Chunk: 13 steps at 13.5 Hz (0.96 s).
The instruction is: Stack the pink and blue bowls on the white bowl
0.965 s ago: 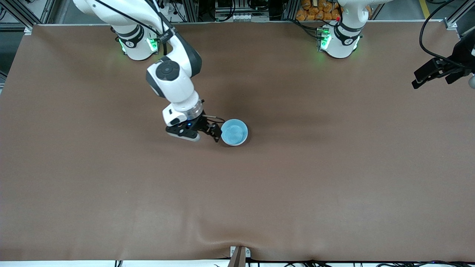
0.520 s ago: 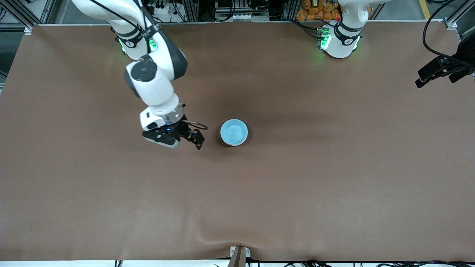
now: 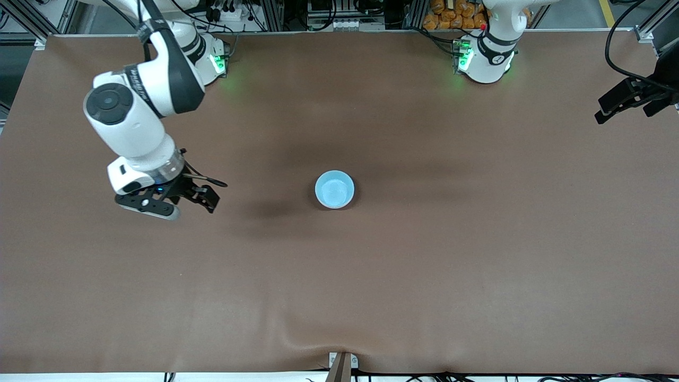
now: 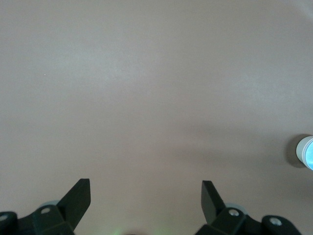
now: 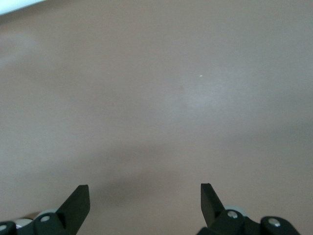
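The light blue bowl [image 3: 334, 189] stands mouth up near the middle of the brown table [image 3: 424, 276]. It also shows at the edge of the left wrist view as the blue bowl [image 4: 306, 152]. The pink bowl and the white bowl are hidden. My right gripper [image 3: 195, 202] hangs open and empty over bare table, well off the bowl toward the right arm's end. In its own view the right gripper [image 5: 145, 196] has only tablecloth between its fingers. My left gripper [image 3: 604, 112] waits open and empty at the left arm's end; its own view shows the left gripper [image 4: 145, 193] over bare cloth.
Both arm bases [image 3: 485, 58] stand along the table's back edge, with cables and orange items past it. A small bracket [image 3: 342, 363] sits at the middle of the front edge, where the cloth wrinkles. A pale edge [image 5: 19, 6] shows in the right wrist view.
My right gripper has drawn away from beside the blue bowl toward the right arm's end of the table, open and empty. The bowl has stayed put. The left gripper barely shifted.
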Each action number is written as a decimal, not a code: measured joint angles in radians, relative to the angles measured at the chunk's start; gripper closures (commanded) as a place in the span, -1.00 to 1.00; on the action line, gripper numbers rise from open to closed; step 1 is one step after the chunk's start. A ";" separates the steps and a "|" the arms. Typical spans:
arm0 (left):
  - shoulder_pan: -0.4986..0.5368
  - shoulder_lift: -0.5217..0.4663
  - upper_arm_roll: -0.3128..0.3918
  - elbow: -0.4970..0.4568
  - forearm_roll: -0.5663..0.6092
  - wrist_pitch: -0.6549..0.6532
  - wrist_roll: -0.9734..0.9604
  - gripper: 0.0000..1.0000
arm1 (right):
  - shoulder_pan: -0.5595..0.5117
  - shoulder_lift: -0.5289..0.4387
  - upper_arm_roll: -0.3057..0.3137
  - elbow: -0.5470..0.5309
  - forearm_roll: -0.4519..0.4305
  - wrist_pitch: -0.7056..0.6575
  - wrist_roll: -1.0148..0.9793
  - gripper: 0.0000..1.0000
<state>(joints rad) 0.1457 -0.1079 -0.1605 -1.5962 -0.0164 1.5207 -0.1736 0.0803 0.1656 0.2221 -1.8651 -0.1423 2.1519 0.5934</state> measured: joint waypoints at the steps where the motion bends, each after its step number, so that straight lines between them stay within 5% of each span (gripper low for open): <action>1: 0.000 0.000 0.000 -0.001 0.000 0.000 0.000 -1.00 | -0.010 -0.009 0.000 0.002 0.000 -0.031 -0.042 -1.00; 4: 0.001 0.000 0.000 -0.003 0.000 -0.002 0.000 -1.00 | -0.053 -0.058 -0.013 0.008 0.020 -0.126 -0.172 -1.00; 9: 0.002 0.000 0.000 -0.003 0.000 -0.003 0.000 -1.00 | -0.073 -0.137 -0.166 0.008 0.144 -0.250 -0.451 -1.00; 13: 0.002 0.000 -0.001 -0.003 0.000 -0.003 0.000 -1.00 | -0.118 -0.159 -0.175 0.041 0.146 -0.333 -0.571 -1.00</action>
<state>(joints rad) 0.1472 -0.1079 -0.1611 -1.5992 -0.0164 1.5175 -0.1735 -0.0374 0.0062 0.0475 -1.8245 0.0037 1.8190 0.0222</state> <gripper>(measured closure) 0.000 0.000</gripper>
